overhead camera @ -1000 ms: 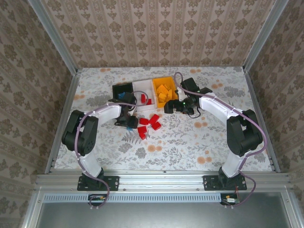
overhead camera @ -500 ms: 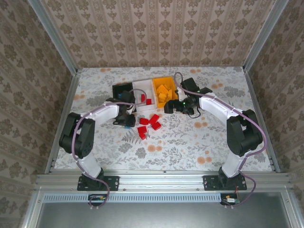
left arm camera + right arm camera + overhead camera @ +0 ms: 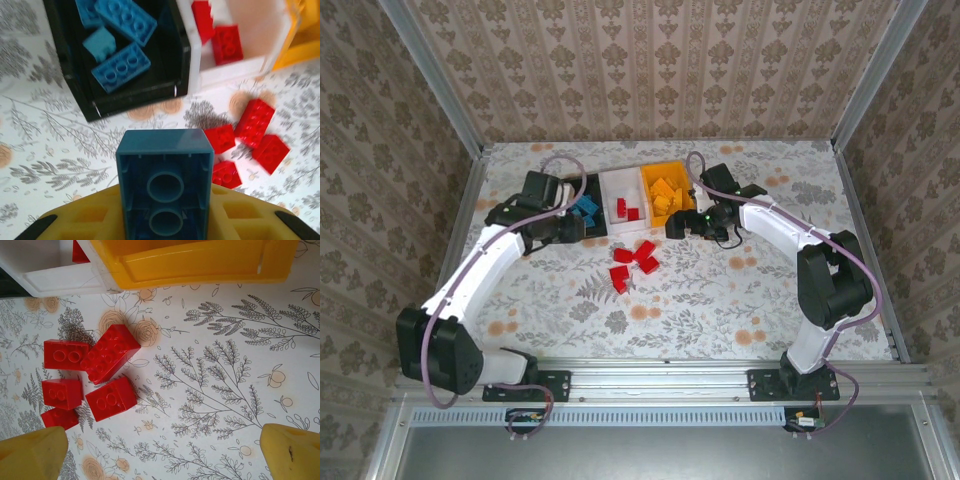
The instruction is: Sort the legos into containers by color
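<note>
Wallpapered walls (image 3: 660, 70) close in three sides of the table (image 3: 740, 300). Its flowered cloth runs out to metal rails (image 3: 457, 235) along the left and right edges. Much of that surface lies bare: the near half, both side strips and the far corners give open room for moving.

Three joined bins sit toward the far edge, about mid-width. The black bin (image 3: 593, 184) is on the left, the white bin (image 3: 617, 186) in the middle and the orange bin (image 3: 660, 168) on the right.

The left gripper (image 3: 578, 215) is clamped on a blue brick (image 3: 586, 210), whose hollow underside faces the wrist camera. It sits at the black bin's near rim; whether it is over the bin or just short of it cannot be told. More blue bricks (image 3: 120, 67) lie inside that bin. Red pieces (image 3: 626, 210) lie in the white bin and orange pieces (image 3: 665, 195) in the orange one.

Five loose red bricks (image 3: 633, 264) cluster on the cloth just nearside of the white bin, clear of its wall. The right gripper (image 3: 672, 228) hovers just nearside of the orange bin, beside that cluster. Its fingers (image 3: 290, 452) are spread wide with only bare cloth between them.
</note>
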